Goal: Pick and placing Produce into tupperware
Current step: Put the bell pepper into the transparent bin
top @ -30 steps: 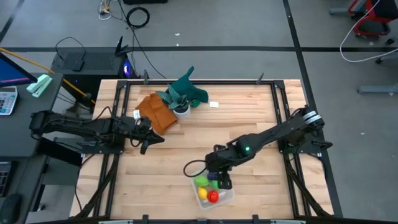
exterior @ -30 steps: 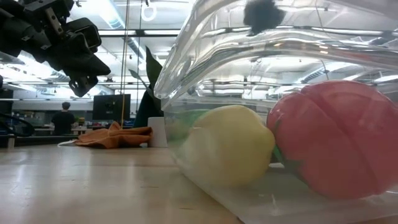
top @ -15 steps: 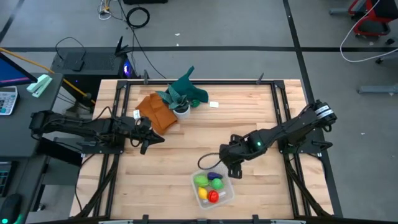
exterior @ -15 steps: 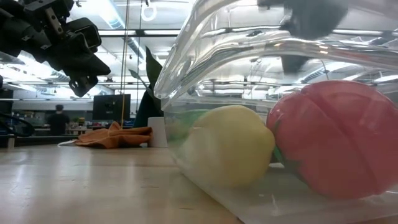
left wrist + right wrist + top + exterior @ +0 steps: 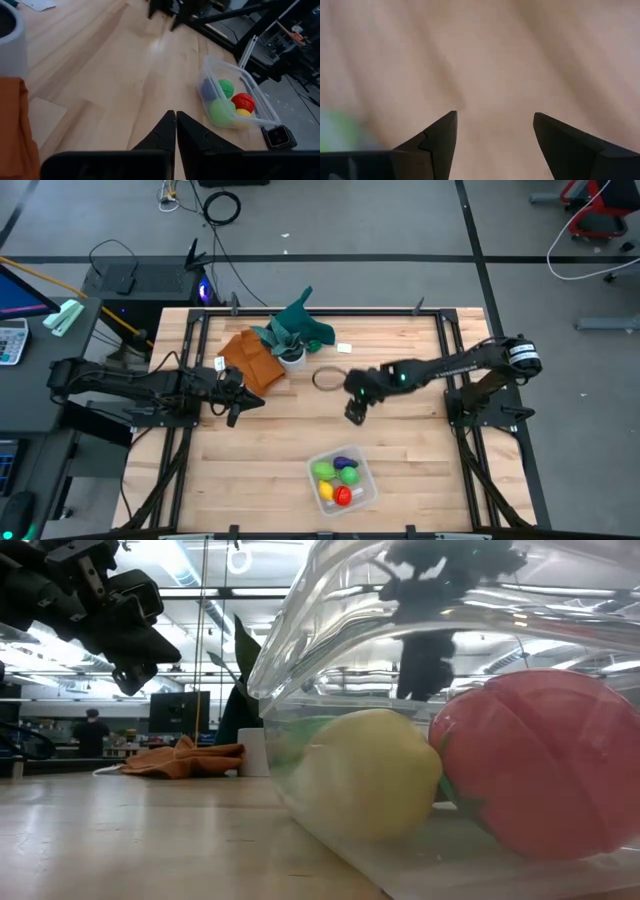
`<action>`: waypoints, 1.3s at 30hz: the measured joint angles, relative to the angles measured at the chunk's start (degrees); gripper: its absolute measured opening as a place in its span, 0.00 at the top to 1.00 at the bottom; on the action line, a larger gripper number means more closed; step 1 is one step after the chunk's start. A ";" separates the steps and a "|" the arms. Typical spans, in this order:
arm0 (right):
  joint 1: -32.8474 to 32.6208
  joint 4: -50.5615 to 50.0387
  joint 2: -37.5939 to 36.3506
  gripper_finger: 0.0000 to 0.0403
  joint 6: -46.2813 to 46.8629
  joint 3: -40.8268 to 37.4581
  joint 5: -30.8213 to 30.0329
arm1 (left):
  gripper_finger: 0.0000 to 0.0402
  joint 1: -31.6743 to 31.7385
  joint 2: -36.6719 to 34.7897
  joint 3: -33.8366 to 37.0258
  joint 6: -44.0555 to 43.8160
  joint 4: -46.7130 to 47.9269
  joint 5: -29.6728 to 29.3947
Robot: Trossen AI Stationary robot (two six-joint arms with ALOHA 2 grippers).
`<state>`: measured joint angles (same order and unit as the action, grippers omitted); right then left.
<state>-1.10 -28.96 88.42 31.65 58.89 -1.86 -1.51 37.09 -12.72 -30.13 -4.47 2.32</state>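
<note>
The clear tupperware (image 5: 342, 481) sits near the table's near edge and holds the produce: a green piece (image 5: 325, 471), a purple one (image 5: 347, 465), another green (image 5: 349, 477), a yellow one (image 5: 327, 491) and a red one (image 5: 343, 496). In the low view the yellow piece (image 5: 365, 775) and the red piece (image 5: 545, 765) rest on the tupperware's floor (image 5: 480, 850). My right gripper (image 5: 354, 413) hangs open and empty over bare wood at mid-table, far of the tupperware; its wrist view shows the gripper (image 5: 495, 132) over wood. My left gripper (image 5: 238, 402) is shut at the table's left, and its wrist view shows the gripper (image 5: 175, 131) empty.
A white pot with teal leaves (image 5: 292, 340) and an orange-brown cloth (image 5: 252, 358) lie at the far left of the table. A small white scrap (image 5: 345, 348) lies near the far edge. Open wood spans the middle. Black frame rails run along both sides.
My right gripper has moved off the tupperware and swung away toward the table's far edge, ending over mid-table with nothing in it. The purple piece, hidden under the gripper before, now shows lying in the tupperware. My left arm has kept still.
</note>
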 joint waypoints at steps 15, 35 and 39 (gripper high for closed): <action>22.60 3.35 0.00 0.44 -15.72 0.46 9.82 | 0.98 -1.56 0.04 -1.63 -3.49 -2.88 -1.91; 23.31 3.53 0.00 0.44 -25.62 0.50 17.18 | 0.99 -14.70 33.55 -24.42 -3.35 1.75 -14.39; 23.27 3.51 0.00 0.44 -31.19 0.51 19.09 | 0.98 -14.90 38.62 -28.68 -5.82 1.81 -21.56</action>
<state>22.17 -25.45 88.42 0.46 59.40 17.23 -16.40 75.71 -41.40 -35.95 -2.66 -19.23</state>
